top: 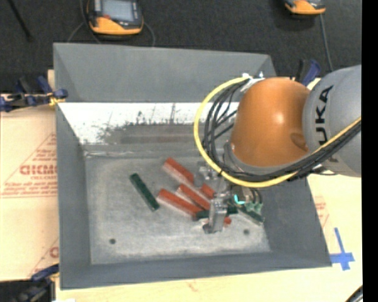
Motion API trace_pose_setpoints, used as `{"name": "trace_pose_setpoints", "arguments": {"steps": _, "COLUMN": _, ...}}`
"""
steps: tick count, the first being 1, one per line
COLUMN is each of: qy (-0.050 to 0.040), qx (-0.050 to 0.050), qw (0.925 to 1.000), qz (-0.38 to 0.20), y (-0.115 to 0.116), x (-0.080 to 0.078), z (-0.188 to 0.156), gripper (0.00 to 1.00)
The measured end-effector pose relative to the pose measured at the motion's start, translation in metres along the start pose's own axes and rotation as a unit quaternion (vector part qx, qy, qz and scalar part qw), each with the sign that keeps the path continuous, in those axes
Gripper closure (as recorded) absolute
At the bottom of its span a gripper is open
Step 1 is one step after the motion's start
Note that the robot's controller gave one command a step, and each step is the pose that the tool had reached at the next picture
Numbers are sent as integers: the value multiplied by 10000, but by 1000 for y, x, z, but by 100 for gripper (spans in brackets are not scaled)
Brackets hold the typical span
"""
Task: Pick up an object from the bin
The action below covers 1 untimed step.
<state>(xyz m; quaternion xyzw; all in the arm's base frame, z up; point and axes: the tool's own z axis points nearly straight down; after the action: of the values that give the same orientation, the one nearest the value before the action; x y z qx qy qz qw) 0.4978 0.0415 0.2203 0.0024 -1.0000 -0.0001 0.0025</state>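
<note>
Dark floor point(189, 17) surrounds a grey metal bin point(72, 187), and two orange-and-black handheld devices point(114, 14) lie on that floor beyond the bin's far rim, well apart from each other.

On the bin's flat bottom you have a small cluster of things right of the middle. Several red bars point(176, 200) lie close together, slanting from upper left to lower right, some of them touching or overlapping. A dark green bar point(143, 191) lies alone just to their left, slanting the same way and not touching them. Some green pieces point(254, 212) sit on the right of the cluster, partly hidden under the robot's wrist (their shape is too covered to make out).

Your arm point(340, 118) reaches in from the right. Its rounded orange cover point(268, 121) hangs above the right half of the bin, and yellow and black cables point(203, 128) loop around that cover's left side. Below the cover the gripper point(215, 222) points down to the bin's bottom, at the lower right end of the red bars, between them and the green pieces. The wrist and cables block much of this spot, so you cannot tell how far the gripper is open, nor whether it has hold of anything.
</note>
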Motion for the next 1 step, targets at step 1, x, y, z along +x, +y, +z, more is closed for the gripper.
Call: {"name": "trace_pose_setpoints", "arguments": {"steps": 1, "qy": -35, "qx": -13, "qw": 9979, "qz": 651, "y": -62, "x": -88, "z": 150, "gripper": 0}}
